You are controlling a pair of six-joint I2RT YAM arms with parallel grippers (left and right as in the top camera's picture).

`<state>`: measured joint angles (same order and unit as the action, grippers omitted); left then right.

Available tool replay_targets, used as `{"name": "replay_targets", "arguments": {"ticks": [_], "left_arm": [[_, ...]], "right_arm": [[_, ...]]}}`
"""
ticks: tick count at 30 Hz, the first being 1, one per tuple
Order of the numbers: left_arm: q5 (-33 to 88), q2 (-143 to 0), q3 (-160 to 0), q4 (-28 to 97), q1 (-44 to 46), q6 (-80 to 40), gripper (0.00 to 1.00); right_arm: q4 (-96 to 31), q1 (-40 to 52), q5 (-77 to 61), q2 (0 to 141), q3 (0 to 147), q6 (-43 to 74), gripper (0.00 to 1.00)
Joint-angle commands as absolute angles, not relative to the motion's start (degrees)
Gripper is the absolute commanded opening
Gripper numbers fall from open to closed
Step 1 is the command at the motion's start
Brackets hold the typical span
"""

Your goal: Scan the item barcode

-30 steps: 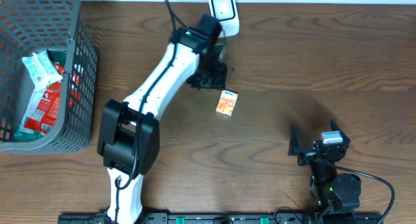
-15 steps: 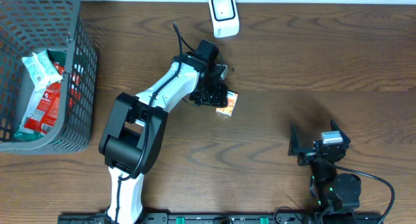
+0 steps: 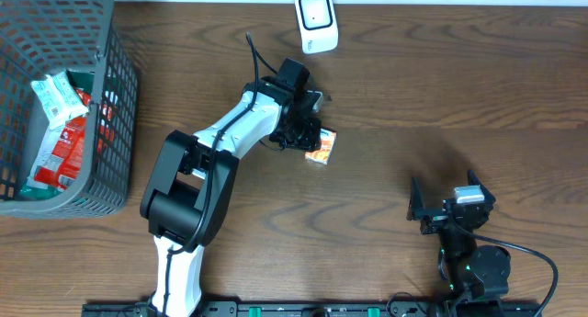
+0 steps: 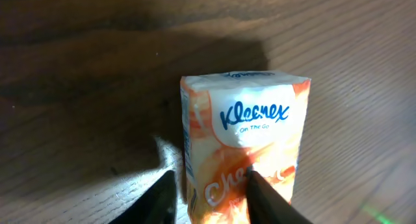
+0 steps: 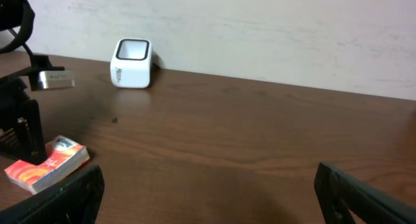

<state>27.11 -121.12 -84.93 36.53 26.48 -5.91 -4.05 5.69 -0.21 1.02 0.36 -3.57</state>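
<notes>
Small orange-and-white Kleenex tissue pack (image 3: 321, 146) lay flat on the brown wooden table (image 3: 441, 96), just right of centre in the overhead, well apart from the white box-shaped barcode scanner (image 3: 315, 21) at the top edge. The left gripper (image 3: 305, 133) was down at the pack's left side. In the left wrist view its jaws stood partway closed: one finger sat off the pack's left edge and the other overlapped the printed face of the pack (image 4: 244, 146). Couldn't tell if it was actually pinching or just near it. The right gripper (image 3: 450, 207) sat parked at lower right, jaws spread wide, nothing in them. The grey mesh basket (image 3: 110, 124) with other packets was at far left, not involved. Risks, as judged: with one finger over the face rather than beside it, closing could catch only a corner of soft wrap, so the pack might slide, pivot or drop on lifting. No barcode showed on any visible side, so it could be underneath and reach the scanner facing the wrong way.
</notes>
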Motion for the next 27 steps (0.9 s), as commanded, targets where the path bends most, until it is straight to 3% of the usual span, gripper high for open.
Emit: {"name": "replay_targets", "arguments": {"ticks": [1, 3, 9, 12, 19, 22, 27], "left_arm": [[27.88, -122.43, -84.53, 37.1, 26.79, -5.63, 0.3], [27.9, -122.43, -84.53, 37.15, 26.92, -5.8, 0.24], [27.92, -122.43, -84.53, 37.17, 27.2, -6.26, 0.19], [27.92, -122.43, -84.53, 37.17, 27.35, -6.26, 0.08], [26.92, -119.92, -84.71, 37.21, 27.07, -6.28, 0.07], [20.67, -115.5, -84.71, 37.65, 27.49, -8.88, 0.07], [-1.65, -106.96, -84.71, 41.32, 33.1, -12.29, 0.07]], "right_arm": [[-4.27, 5.61, 0.12, 0.75, 0.32, -3.9, 0.99], [-4.27, 5.61, 0.12, 0.75, 0.32, -3.9, 0.99], [-4.27, 5.61, 0.12, 0.75, 0.32, -3.9, 0.99], [-4.27, 5.61, 0.12, 0.75, 0.32, -3.9, 0.99], [-4.27, 5.61, 0.12, 0.75, 0.32, -3.9, 0.99], [-4.27, 5.61, 0.12, 0.75, 0.32, -3.9, 0.99], [-4.27, 5.61, 0.12, 0.75, 0.32, -3.9, 0.99]]}}
